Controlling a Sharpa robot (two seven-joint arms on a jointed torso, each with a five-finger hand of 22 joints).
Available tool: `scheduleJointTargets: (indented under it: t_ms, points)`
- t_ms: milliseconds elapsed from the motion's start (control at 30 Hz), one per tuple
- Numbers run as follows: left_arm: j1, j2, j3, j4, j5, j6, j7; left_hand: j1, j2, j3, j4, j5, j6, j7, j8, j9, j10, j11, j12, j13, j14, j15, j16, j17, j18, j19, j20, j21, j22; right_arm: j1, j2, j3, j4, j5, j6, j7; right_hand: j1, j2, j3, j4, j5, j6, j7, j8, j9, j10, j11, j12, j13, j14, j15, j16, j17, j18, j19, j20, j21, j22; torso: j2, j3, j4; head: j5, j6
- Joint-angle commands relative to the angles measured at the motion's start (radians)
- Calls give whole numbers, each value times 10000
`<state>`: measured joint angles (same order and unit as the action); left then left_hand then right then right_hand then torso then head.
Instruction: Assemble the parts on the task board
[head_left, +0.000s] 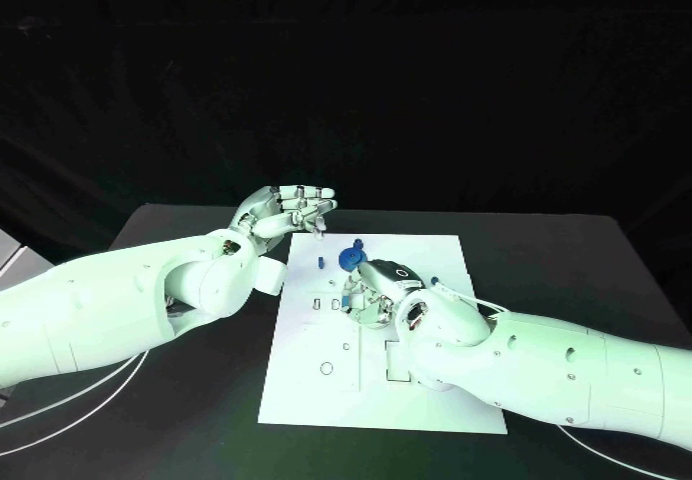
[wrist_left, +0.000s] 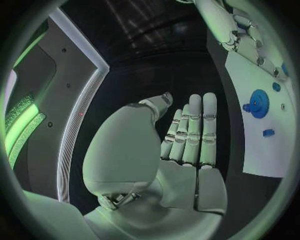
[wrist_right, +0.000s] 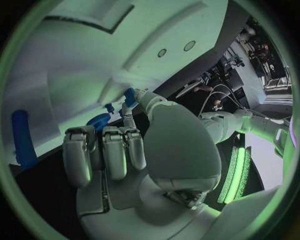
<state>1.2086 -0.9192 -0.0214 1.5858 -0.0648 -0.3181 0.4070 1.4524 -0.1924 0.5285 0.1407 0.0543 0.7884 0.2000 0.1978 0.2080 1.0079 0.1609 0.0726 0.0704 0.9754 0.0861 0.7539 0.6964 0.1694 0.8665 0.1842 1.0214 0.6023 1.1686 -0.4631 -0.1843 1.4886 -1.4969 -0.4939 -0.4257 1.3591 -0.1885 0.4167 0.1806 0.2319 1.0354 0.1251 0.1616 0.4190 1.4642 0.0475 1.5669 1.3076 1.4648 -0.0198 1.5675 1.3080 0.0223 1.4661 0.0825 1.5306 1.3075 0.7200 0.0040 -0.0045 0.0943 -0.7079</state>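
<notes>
White task board (head_left: 433, 400) on black table (head_left: 577, 260), dark backdrop behind

one task board (head_left: 310, 385), five blue parts (head_left: 349, 259), two hands (head_left: 289, 212)

Left robot hand (head_left: 289, 212) raised, fingers curled; right robot hand (head_left: 378, 293) lowered, fingers bent

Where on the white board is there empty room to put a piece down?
The task board's near strip, below the right hand, looks bare, and the table on the right arm's side. It is crowded up by the blue gear and the left hand.
</notes>
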Motion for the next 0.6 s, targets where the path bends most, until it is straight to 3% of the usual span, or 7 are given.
scheduleJointTargets:
  t_ms: [33, 200, 400, 600]
  points:
    - [4, 11, 6, 10, -20, 179, 54, -29, -35, 45, 19, 4, -61, 142, 67, 12, -39, -28, 58, 0, -82, 12, 60, -10, 163, -69, -18, 50, 12, -24, 8, -10, -19, -208, 60, -6, -60, -4, -16, 10, -25, -31, -28, 20, -16, 1066, -54, 39, 2632, 1060, -73, 33, 2628, -103, 814, -45, -38, 2274, -6, 4, -10, 9, -6]
    - [4, 7, 6, 4, -20, 181, 45, -29, -35, 45, 19, 4, -61, 142, 67, 12, -39, -28, 58, 0, -82, 12, 60, -10, 163, -69, -18, 50, 12, -26, 4, -11, -20, -223, 75, 106, -84, -44, -26, 9, -46, -88, -9, -6, -25, 1066, -41, 39, 2632, 1060, -65, 33, 2628, -99, 805, -41, -56, 2261, -2, 10, -7, 26, 4]
    - [4, 13, 6, -29, -23, 222, -15, -29, -35, 45, 19, 4, -61, 142, 67, 12, -39, -28, 58, 0, -82, 12, 60, -10, 163, -69, -18, 50, 12, -27, -4, -12, -28, -229, 88, 302, -138, -366, -169, -47, -195, -354, 97, -144, -79, 1066, 50, 39, 2632, 1060, 8, 33, 2628, -96, 797, 9, -74, 2251, -2, 12, 3, 21, 23]
    - [3, 15, 6, -46, -24, 238, -43, -70, -29, 69, 8, 2, -68, 138, 85, 22, -36, -29, 60, -2, -88, 10, 80, -27, 163, -83, -20, 72, 9, -27, -5, -12, -41, -231, 91, 354, -219, -442, -351, 25, -478, -435, 139, -191, -101, 1066, 97, 39, 2632, 1060, 59, 33, 2628, -95, 796, 62, -80, 2250, -8, 12, -13, 28, 29]
